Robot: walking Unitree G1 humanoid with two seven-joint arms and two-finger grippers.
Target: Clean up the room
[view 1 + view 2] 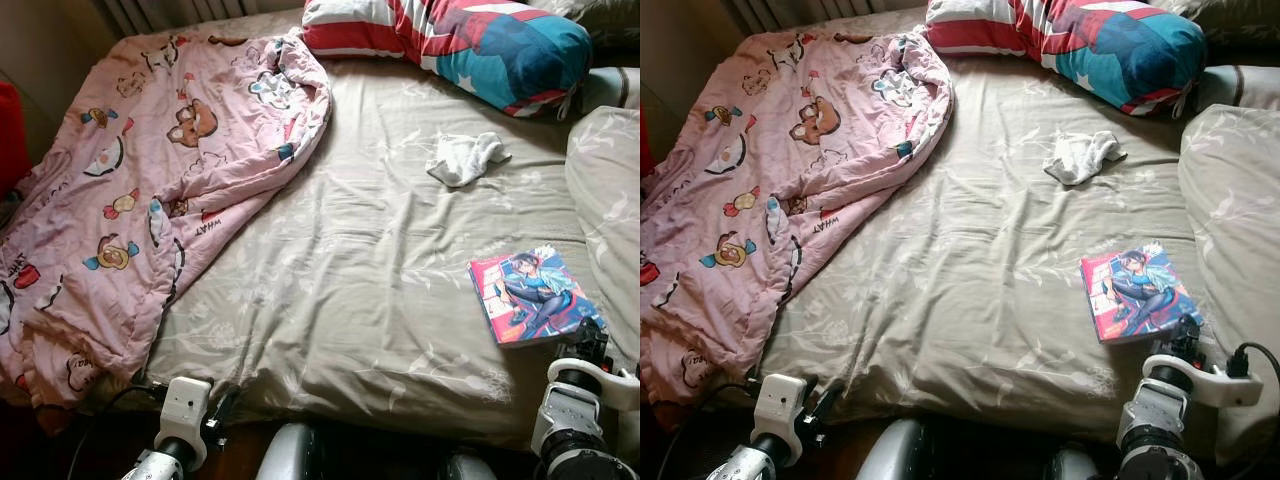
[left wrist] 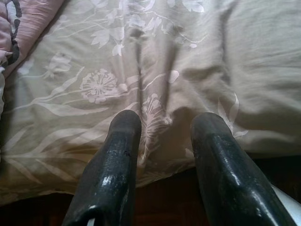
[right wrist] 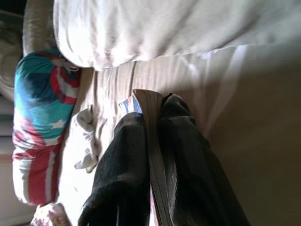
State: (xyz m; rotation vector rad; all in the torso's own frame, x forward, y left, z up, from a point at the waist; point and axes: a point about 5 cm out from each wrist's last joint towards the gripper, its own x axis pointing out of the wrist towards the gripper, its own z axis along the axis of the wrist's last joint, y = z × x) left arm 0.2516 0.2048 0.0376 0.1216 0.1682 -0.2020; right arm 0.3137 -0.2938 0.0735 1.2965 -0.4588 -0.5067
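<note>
Right wrist view shows our right gripper [image 3: 153, 141] pinching the comic book [image 1: 533, 296] by its near edge. We judge it light and floppy, so grip near the spine; our left gripper [image 2: 164, 136] hangs spread

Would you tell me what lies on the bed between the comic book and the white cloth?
Nothing: in the left eye view, only bare, wrinkled beige sheet runs from the comic book, gripped by the right gripper, to the white cloth.

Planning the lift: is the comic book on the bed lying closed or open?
Closed. The comic book is held tilted, its near edge raised off the bed sheet, front cover up; the right gripper is shut on its edge, pages stacked together between the fingers.
</note>
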